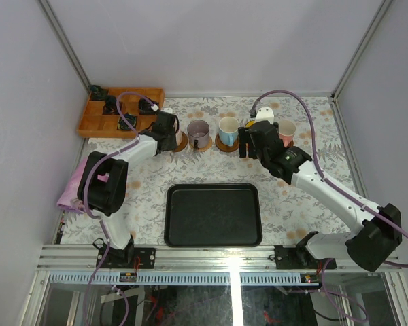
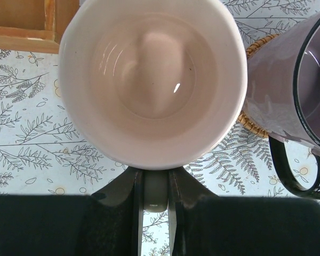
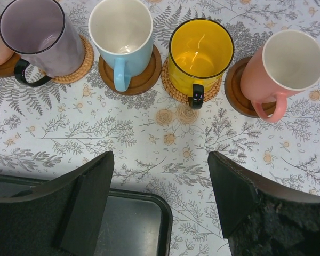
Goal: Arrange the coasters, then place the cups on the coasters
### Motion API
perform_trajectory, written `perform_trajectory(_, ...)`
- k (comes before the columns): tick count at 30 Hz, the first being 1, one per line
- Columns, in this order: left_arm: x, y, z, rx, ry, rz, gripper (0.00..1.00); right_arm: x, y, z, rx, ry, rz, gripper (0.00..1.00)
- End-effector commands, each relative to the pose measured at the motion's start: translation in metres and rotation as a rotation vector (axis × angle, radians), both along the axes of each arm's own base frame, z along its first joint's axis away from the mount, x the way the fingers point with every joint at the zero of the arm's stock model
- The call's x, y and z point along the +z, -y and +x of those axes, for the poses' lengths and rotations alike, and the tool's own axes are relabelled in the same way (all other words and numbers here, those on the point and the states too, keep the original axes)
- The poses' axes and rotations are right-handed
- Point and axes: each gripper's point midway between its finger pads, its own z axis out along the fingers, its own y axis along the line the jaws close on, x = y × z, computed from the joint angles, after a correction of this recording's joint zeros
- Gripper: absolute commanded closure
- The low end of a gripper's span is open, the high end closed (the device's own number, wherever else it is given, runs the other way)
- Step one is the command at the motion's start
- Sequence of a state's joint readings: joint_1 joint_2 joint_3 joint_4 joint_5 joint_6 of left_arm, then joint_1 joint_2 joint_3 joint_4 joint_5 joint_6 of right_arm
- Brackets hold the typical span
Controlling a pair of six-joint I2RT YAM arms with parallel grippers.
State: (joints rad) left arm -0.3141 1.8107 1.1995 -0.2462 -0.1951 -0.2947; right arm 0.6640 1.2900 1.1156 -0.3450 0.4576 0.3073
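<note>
Left fingers (image 2: 130, 205) are clamping the handle of the peach-pink ceramic cup (image 2: 152, 80), over a dark round wooden coaster (image 3: 8, 68) by the tabletop's (image 1: 146, 204) far edge. I'm aiming to centre it, then release gently. Right fingers (image 3: 90, 197) are hanging open, empty.

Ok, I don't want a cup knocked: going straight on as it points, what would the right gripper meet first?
Most likely the yellow cup on its woven coaster, which sits ahead between the right gripper's open fingers. Depth is unclear, so it might touch the floral tablecloth just short of it first.
</note>
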Motion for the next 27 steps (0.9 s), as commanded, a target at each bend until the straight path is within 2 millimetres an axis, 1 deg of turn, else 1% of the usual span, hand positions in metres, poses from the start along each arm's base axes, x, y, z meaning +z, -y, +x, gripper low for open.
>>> perform_trajectory(1,0.004,-0.011,-0.006,0.038,-0.002,0.035,1.00,0.016,-0.006,0.009,-0.003,0.047,0.055,0.22)
perform_trajectory(8,0.010,-0.012,-0.009,0.034,0.000,0.041,1.00,0.016,-0.006,0.009,-0.005,0.047,0.060,0.22)
perform_trajectory(12,0.011,-0.011,-0.007,0.020,0.004,0.043,1.00,0.014,-0.010,0.010,0.002,0.038,0.068,0.22)
perform_trajectory(16,0.014,-0.003,-0.002,-0.009,0.018,0.018,1.00,0.012,-0.013,0.012,0.007,0.031,0.069,0.22)
perform_trajectory(27,0.036,0.016,0.020,-0.077,0.079,-0.036,1.00,0.011,-0.010,0.010,0.002,0.030,0.065,0.22)
